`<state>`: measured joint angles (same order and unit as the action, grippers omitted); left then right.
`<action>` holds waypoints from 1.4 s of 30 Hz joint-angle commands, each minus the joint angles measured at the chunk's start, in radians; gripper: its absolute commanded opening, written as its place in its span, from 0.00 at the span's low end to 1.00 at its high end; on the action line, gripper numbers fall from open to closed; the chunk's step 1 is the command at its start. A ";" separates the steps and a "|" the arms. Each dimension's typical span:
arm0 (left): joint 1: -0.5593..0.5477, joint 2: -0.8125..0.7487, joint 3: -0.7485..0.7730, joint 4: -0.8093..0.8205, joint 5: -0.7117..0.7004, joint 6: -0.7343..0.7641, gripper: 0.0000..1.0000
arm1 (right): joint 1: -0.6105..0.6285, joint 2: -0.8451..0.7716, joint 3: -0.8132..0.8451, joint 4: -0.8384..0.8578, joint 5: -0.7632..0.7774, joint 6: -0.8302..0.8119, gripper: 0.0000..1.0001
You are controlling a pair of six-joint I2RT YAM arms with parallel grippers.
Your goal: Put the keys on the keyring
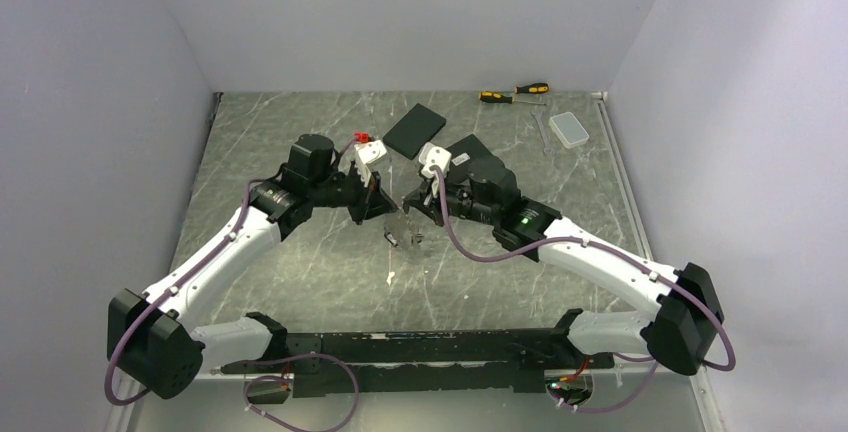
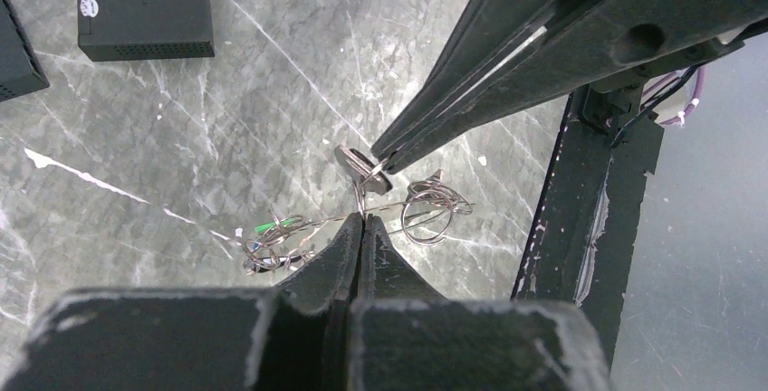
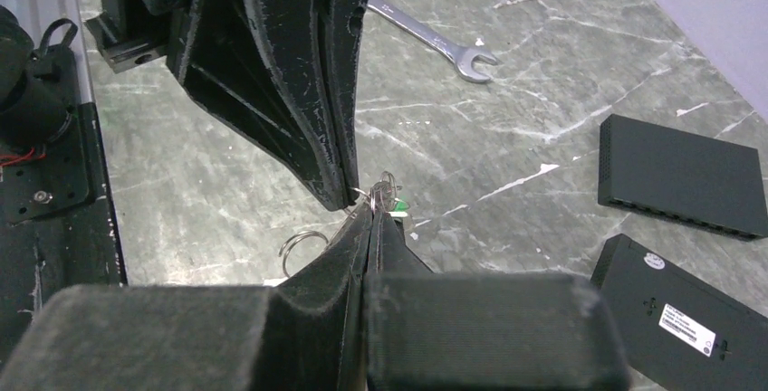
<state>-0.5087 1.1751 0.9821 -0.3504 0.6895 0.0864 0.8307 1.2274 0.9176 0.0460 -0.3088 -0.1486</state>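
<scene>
Both grippers meet tip to tip over the middle of the table. My left gripper is shut on a thin grey wire of the keyring, which runs across the left wrist view. My right gripper is shut on a small ring with a dark-headed key just above the left tips. More keys hang in a tangle of small rings, one with a green head. From above, the bundle sits below the left gripper and the right gripper.
Two flat black boxes lie behind the grippers. Yellow-and-black screwdrivers and a clear plastic box are at the back right. A silver wrench lies on the marble table. The black base rail runs along the near edge.
</scene>
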 commanded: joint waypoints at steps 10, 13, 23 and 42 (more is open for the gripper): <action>-0.007 -0.026 0.050 0.034 0.005 0.012 0.00 | -0.002 -0.025 -0.010 0.059 -0.050 0.034 0.00; -0.008 -0.025 0.051 0.032 0.006 0.013 0.00 | -0.002 -0.011 -0.009 0.062 -0.039 0.029 0.00; -0.008 -0.025 0.050 0.034 0.016 0.015 0.00 | -0.022 0.021 0.005 0.073 -0.052 0.030 0.00; -0.008 -0.023 0.052 0.032 0.028 0.018 0.00 | -0.030 0.014 0.035 0.061 -0.116 0.026 0.00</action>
<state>-0.5106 1.1751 0.9825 -0.3496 0.6838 0.0902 0.8055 1.2514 0.9077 0.0601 -0.3820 -0.1265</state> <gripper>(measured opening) 0.011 0.009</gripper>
